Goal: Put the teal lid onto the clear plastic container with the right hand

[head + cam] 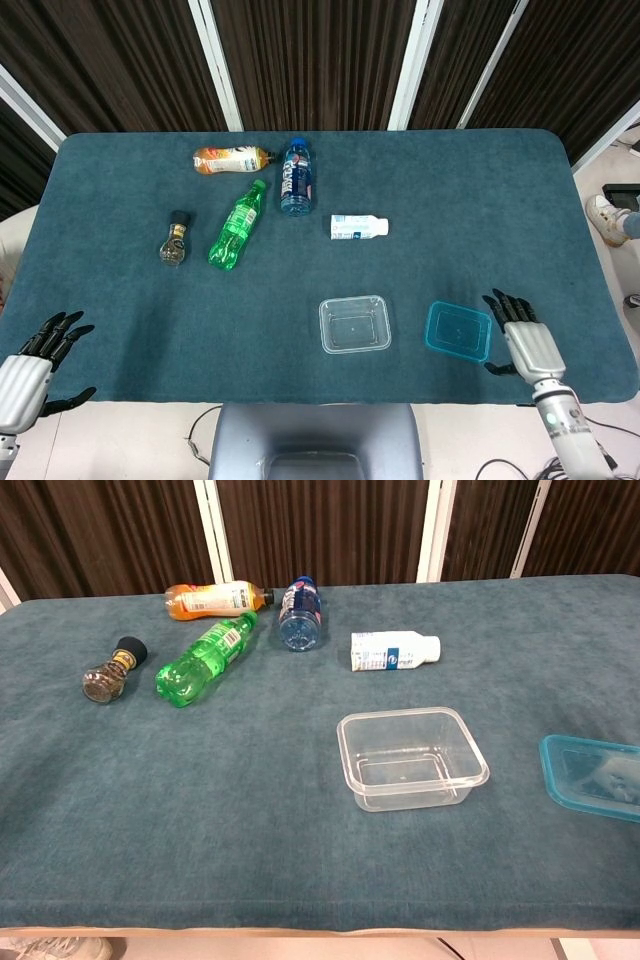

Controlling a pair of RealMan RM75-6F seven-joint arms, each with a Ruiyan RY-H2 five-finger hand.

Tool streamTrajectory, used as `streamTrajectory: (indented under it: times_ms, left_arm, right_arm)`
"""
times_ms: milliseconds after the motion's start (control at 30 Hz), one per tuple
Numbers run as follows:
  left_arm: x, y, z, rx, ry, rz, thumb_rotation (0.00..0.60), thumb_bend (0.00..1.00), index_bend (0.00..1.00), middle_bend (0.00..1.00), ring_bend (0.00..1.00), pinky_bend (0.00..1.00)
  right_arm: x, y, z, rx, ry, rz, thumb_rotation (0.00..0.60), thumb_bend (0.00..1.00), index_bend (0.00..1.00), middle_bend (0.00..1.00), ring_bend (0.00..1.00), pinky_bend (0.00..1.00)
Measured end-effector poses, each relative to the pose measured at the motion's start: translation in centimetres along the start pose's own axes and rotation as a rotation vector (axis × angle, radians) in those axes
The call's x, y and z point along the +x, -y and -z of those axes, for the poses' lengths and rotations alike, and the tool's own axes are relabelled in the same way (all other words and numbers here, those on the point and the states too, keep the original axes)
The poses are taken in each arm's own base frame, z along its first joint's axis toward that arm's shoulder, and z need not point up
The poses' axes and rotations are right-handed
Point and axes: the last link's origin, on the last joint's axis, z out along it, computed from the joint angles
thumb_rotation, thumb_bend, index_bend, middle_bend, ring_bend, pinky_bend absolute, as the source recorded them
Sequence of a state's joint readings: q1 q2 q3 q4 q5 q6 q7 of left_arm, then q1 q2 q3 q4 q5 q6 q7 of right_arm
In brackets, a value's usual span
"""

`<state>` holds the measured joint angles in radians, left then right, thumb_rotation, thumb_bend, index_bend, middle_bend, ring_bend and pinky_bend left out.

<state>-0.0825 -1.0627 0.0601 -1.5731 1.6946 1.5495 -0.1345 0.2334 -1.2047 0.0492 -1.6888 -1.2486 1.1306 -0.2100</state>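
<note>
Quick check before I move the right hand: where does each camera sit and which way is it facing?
Head view: high above the near edge, looking down on the whole table; left hand and right hand show.
Chest view: low at the near edge, looking across the tabletop; no hands visible.
Both share the clear container, teal lid and bottles.

On the worktop (450, 190), the lid (458, 331) lies right of the container (354, 324), apart. The right hand (522, 342) sits just right of the lid. Four bottles (296, 176) and a jar (175, 240) lie behind, leftward.
</note>
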Motion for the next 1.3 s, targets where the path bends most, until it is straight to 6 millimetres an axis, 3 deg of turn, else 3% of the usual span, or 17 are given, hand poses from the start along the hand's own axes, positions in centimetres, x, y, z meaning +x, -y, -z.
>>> streamTrajectory:
  times_ms: [333,1300]
  left_arm:
    - [-0.1,-0.1,0.0,-0.001,0.008,-0.004,0.600,0.44,0.21,0.09,0.05,0.26]
    - [0.0,0.0,0.1,-0.003,0.006,0.002,0.600,0.44,0.21,0.09,0.05,0.26]
  right_arm:
    - [-0.9,1.0,-3.8,0.012,0.099,-0.075,0.600,0.21,0.00,0.00,0.00,0.11]
    - [-3.7,2.2,-6.3,0.009,0.225,-0.042,0.600,0.22,0.00,0.00,0.01,0.12]
